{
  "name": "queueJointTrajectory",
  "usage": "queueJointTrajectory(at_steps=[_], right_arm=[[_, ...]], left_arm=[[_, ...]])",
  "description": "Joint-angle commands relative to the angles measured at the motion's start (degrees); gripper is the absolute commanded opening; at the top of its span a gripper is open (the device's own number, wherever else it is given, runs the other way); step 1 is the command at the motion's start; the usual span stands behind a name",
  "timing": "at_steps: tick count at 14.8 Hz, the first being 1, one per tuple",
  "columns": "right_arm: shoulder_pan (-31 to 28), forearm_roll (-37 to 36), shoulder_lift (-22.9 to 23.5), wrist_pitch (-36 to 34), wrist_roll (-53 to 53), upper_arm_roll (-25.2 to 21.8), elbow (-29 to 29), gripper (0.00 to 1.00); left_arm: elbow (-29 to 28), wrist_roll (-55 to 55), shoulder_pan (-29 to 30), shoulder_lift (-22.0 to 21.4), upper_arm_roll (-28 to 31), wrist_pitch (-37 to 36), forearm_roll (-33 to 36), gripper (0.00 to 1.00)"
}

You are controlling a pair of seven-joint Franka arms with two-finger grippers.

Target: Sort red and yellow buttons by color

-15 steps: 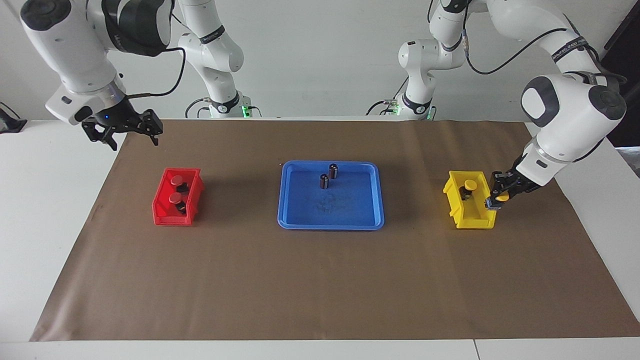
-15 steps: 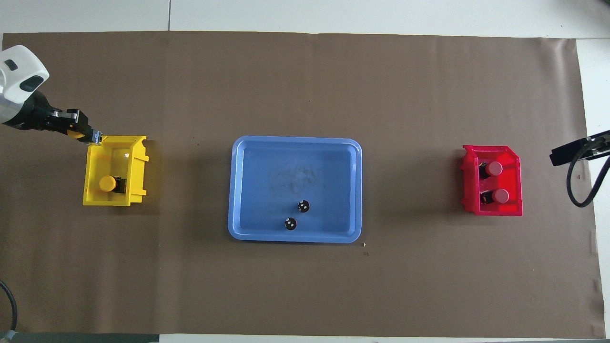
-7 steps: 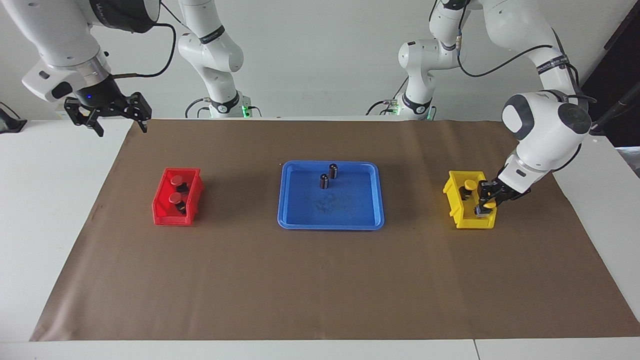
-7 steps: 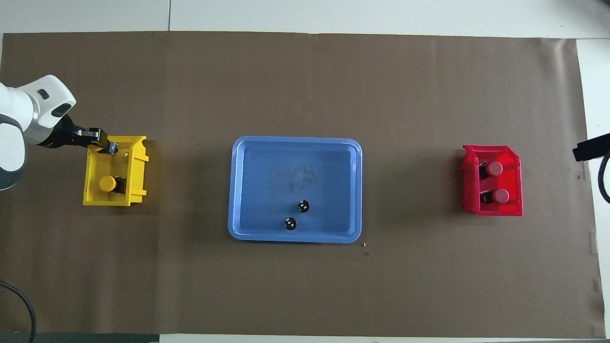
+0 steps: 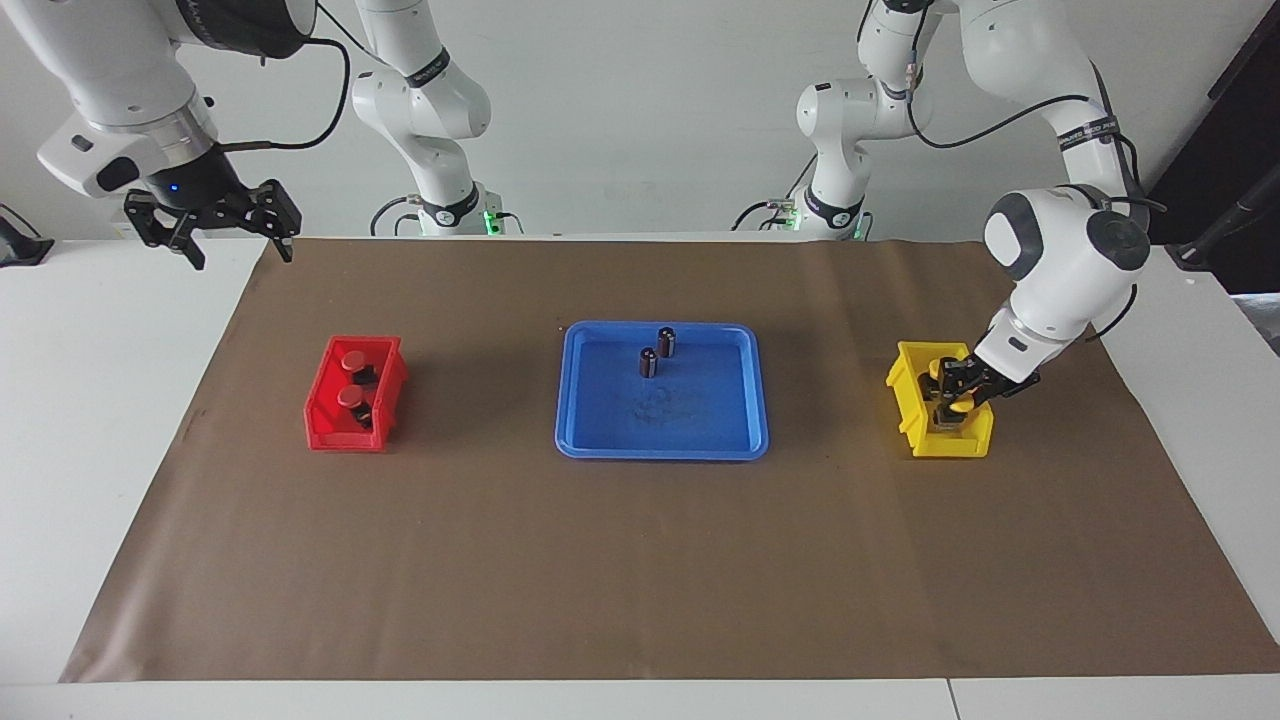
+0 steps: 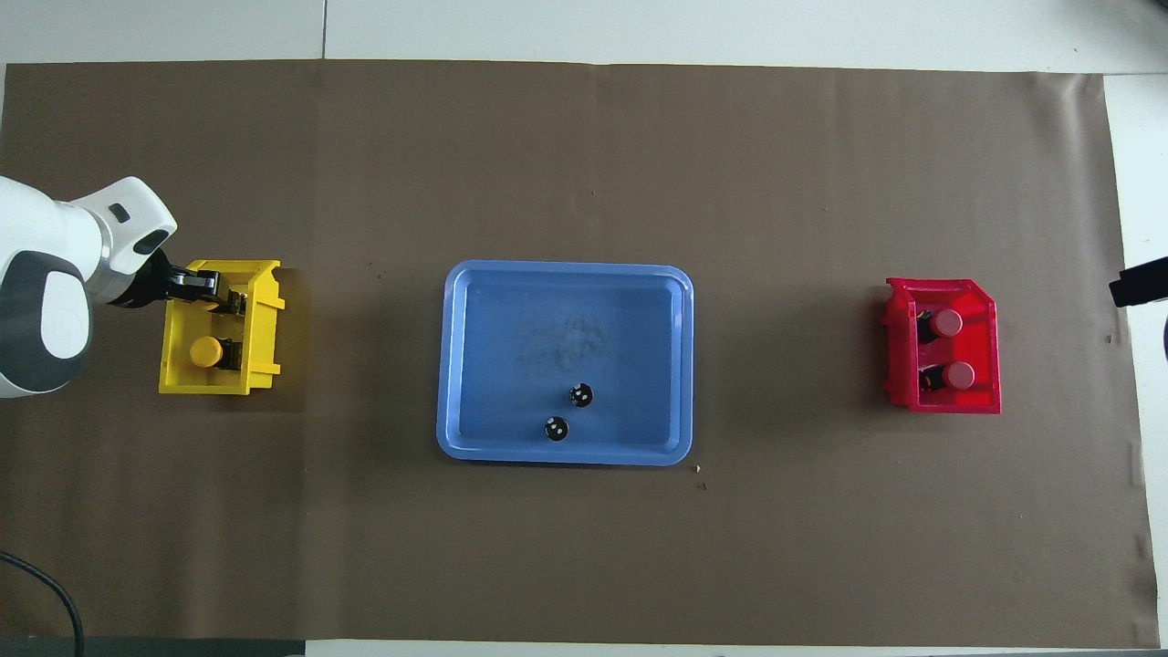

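My left gripper is down inside the yellow bin, shut on a yellow button at the end of the bin farther from the robots. From overhead the gripper hides that button. A second yellow button lies in the same bin, nearer to the robots. Two red buttons lie in the red bin; they also show in the overhead view. My right gripper is open and empty, high over the table's edge at the right arm's end, where the arm waits.
A blue tray sits mid-table between the two bins, with two dark upright cylinders in its part nearer the robots. Brown paper covers the table.
My left gripper has carried the yellow button from outside the yellow bin's rim over it and down into the bin. My right gripper has risen.
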Motion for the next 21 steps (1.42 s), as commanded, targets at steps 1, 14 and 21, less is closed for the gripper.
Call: queueJointTrajectory(at_steps=[1,14,21], right_arm=[[7.88,1.26,-0.15,-1.60,1.68,-7.53,0.17,1.00],[5.36,1.26,0.12,-2.39,3.18,-6.14,0.08,1.00],[2.45,1.35,0.29,-2.74,3.26,-3.23,0.17,1.00]], left_arm=[[-2.63,0.68,-1.41,-0.03,0.46,4.13,-0.17,0.16],[19.41,0.59,-1.23,-1.87,0.64,-22.91,0.27,1.00],[26.10,0.24,-1.85,-8.99,0.55,-37.33,1.14,1.00]])
